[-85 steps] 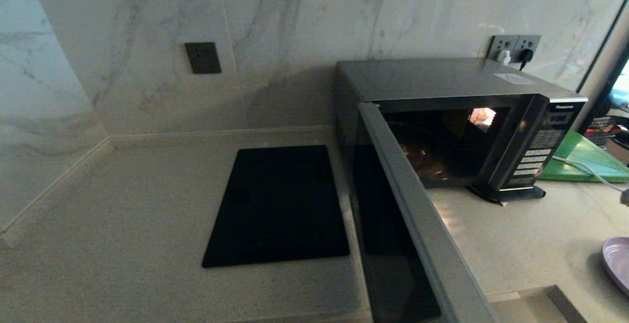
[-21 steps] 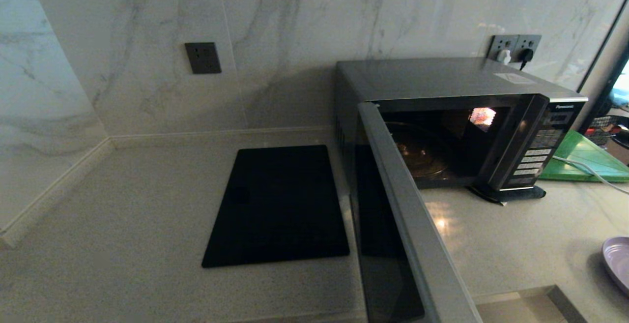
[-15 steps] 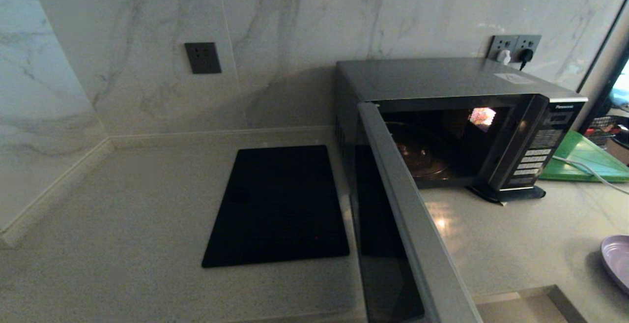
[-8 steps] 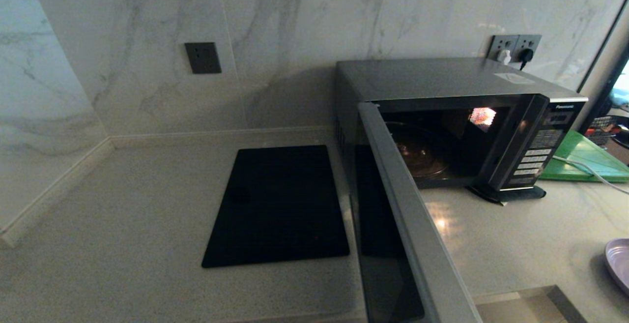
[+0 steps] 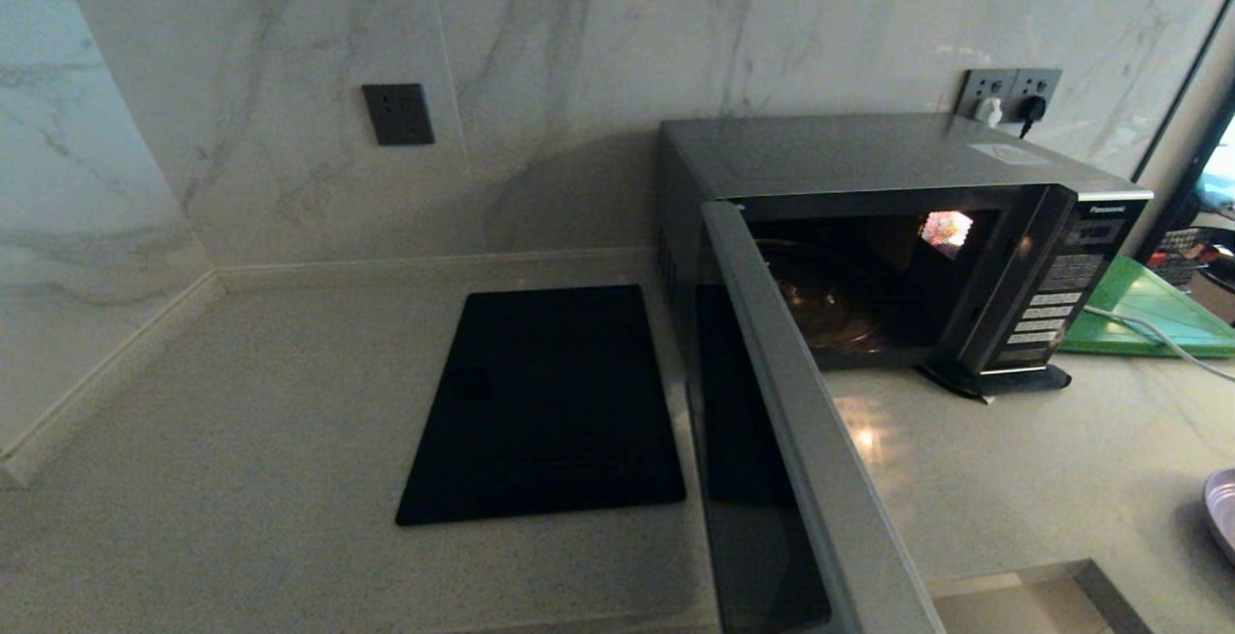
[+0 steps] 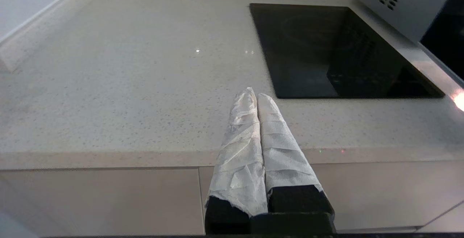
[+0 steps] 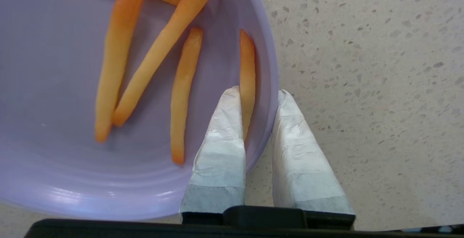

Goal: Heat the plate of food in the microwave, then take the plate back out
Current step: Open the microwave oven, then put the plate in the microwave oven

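Pale lilac plate of food (image 7: pixel 72 165), round, shallow, five orange-tan sticks inside; right gripper (image 7: pixel 259 96) straddling rim, fingers nearly closed; left gripper (image 6: pixel 253 95) idle, fingers together, empty

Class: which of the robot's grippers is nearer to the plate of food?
Right. The right gripper straddles the rim of the plate of food, one finger inside, one outside. The left gripper hangs far off at the counter's edge.

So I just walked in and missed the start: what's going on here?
The right gripper straddles the plate's rim, one finger inside by the orange sticks, one outside. The plate sits on the counter, right of the microwave, whose door stands open, nothing on its turntable. The left gripper is parked, shut, at the counter's front.
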Tool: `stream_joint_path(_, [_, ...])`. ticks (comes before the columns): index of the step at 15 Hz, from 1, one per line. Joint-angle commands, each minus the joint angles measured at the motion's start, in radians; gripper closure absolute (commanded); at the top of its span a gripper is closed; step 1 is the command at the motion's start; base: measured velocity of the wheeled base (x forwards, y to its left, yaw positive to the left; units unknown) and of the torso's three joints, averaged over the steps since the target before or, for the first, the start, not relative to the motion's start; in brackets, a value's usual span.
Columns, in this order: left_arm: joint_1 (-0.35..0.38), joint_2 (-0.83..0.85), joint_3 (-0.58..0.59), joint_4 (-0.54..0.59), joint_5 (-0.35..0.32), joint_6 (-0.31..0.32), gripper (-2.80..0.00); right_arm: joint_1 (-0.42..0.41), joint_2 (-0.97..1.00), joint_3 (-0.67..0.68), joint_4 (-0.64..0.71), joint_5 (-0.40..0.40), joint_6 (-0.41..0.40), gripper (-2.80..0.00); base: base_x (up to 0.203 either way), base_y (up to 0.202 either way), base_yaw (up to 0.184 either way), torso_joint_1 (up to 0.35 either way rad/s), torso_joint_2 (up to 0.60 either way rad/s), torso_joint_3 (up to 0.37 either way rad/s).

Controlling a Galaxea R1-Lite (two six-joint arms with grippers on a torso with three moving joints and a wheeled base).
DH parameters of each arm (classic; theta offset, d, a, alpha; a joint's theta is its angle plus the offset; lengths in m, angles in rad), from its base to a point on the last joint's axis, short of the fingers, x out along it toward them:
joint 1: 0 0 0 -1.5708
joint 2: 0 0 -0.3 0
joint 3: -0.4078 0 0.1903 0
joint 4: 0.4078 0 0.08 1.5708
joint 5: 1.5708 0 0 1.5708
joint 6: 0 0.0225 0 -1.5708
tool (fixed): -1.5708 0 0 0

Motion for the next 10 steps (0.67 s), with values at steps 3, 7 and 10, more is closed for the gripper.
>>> stream_joint_path(3, [0.000, 0.002, 0.000, 0.000, 0.000, -0.001, 0.00, 0.000, -0.008, -0.002, 0.003, 0.000, 0.004, 0.00, 0.000, 0.000, 0.000, 0.000, 0.00, 0.000])
stream_joint_path(7, [0.000, 0.002, 0.000, 0.000, 0.000, -0.001, 0.00, -0.002, -0.039, 0.001, 0.003, 0.000, -0.029, 0.00, 0.000, 0.000, 0.000, 0.000, 0.00, 0.000])
stream_joint_path(10, [0.000, 0.002, 0.000, 0.000, 0.000, -0.001, 0.00, -0.005, -0.070, 0.005, 0.003, 0.000, -0.044, 0.00, 0.000, 0.000, 0.000, 0.000, 0.00, 0.000])
